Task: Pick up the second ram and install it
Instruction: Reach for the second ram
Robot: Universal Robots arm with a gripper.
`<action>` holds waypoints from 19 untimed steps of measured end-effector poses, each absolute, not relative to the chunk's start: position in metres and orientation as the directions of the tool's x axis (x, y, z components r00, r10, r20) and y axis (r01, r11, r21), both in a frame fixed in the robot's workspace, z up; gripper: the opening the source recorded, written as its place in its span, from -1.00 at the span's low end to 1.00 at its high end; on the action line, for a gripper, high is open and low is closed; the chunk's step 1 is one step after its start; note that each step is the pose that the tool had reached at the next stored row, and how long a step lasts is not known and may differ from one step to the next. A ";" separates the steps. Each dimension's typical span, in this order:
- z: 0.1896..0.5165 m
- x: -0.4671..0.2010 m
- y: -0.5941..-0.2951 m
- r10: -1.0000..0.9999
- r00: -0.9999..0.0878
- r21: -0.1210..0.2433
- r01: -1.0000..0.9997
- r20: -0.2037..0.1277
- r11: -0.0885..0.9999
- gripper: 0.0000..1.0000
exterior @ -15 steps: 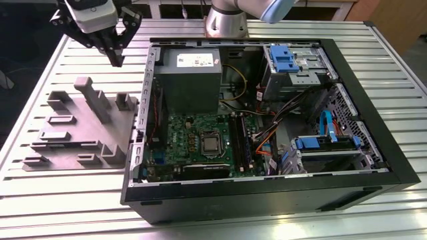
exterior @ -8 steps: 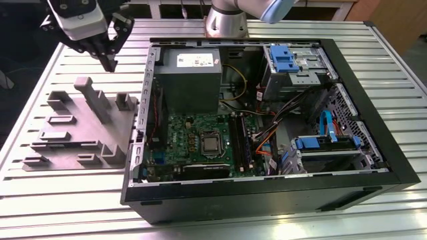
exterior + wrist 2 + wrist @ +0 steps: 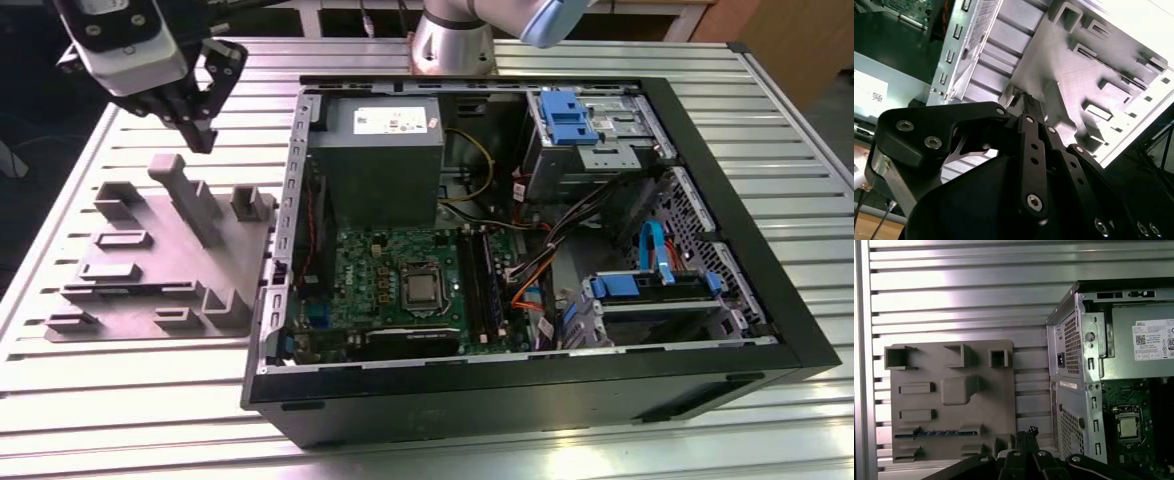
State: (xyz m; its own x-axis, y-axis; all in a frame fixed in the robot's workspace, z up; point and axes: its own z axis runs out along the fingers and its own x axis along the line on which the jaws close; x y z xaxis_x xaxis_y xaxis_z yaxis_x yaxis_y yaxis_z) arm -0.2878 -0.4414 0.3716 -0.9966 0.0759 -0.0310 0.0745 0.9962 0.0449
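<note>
Workshop: slatted metal bench (image 3: pixel 134 400), opened computer (image 3: pixel 534 392)

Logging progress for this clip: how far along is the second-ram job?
Done: nothing yet; the second ram lies untouched in a groove of the grey holder tray. In hand: the tool, shut and empty, hovers at that tray's edge, beside the computer case. Left: pickup and installation.
</note>
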 end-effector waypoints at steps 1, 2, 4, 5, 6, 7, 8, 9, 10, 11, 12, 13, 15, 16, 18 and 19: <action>0.371 -0.289 -0.442 0.076 -0.997 0.045 0.075 -0.031 0.996 -0.80; 0.370 -0.291 -0.443 0.076 -0.997 0.045 0.074 -0.031 0.996 -0.80; 0.369 -0.296 -0.444 0.076 -0.997 0.045 0.074 -0.031 0.996 -0.80; 0.369 -0.298 -0.445 0.076 -0.997 0.045 0.074 -0.031 0.996 -0.80; 0.368 -0.300 -0.445 0.076 -0.997 0.045 0.074 -0.031 0.996 -0.80; 0.367 -0.302 -0.446 0.076 -0.997 0.045 0.074 -0.031 0.996 -0.80; 0.367 -0.304 -0.446 0.076 -0.997 0.045 0.074 -0.031 0.996 -0.80; 0.366 -0.306 -0.446 0.076 -0.997 0.045 0.074 -0.031 0.996 -0.80; 0.365 -0.308 -0.447 0.076 -0.997 0.045 0.074 -0.031 0.996 -0.80; 0.365 -0.310 -0.447 0.076 -0.997 0.045 0.074 -0.031 0.996 -0.80; 0.364 -0.312 -0.448 0.076 -0.997 0.045 0.074 -0.031 0.996 -0.80; 0.364 -0.314 -0.449 0.076 -0.997 0.045 0.074 -0.031 0.996 -0.80; 0.363 -0.317 -0.450 0.076 -0.997 0.045 0.074 -0.031 0.996 -0.80; 0.363 -0.319 -0.450 0.076 -0.997 0.045 0.074 -0.031 0.996 -0.80; 0.362 -0.322 -0.451 0.076 -0.997 0.045 0.074 -0.031 0.996 -0.80; 0.361 -0.324 -0.452 0.076 -0.997 0.045 0.074 -0.031 0.996 -0.80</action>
State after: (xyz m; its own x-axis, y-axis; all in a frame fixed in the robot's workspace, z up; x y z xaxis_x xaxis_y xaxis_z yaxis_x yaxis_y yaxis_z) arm -0.3240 -0.4516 0.3614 -0.9966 0.0759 -0.0310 0.0745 0.9962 0.0449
